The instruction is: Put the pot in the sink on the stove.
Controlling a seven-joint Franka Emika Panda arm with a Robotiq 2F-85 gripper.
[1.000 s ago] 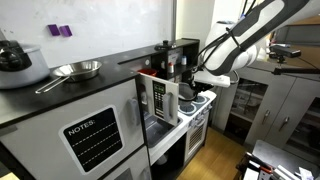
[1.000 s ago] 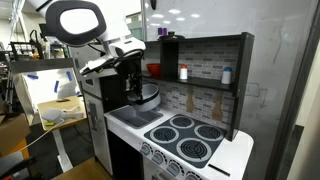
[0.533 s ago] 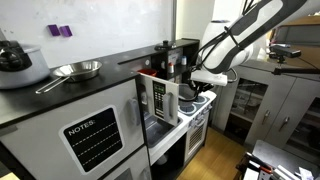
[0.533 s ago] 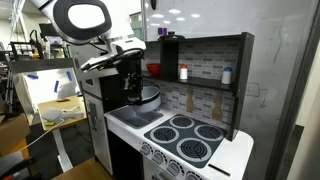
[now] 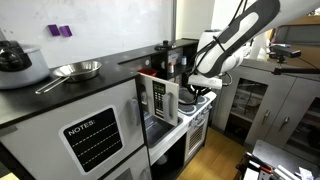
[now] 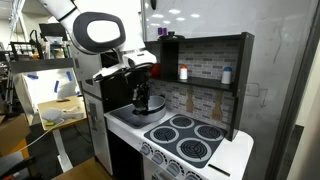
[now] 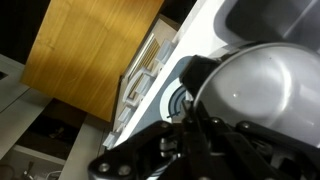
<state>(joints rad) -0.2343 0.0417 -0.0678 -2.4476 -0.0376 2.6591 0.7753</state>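
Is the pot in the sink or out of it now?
Out. The gripper holds the pot raised above the sink, not yet on the stove.

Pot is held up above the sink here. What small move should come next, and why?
Probably a short sideways carry toward the stove, keeping height. The gripper holds the pot, tilted, clear above the sink. The burners beside it look bare, so nothing seems to block that path. Lowering would follow once over a burner.

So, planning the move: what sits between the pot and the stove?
Nothing; in an exterior view only bare white top separates the pot from the stove.
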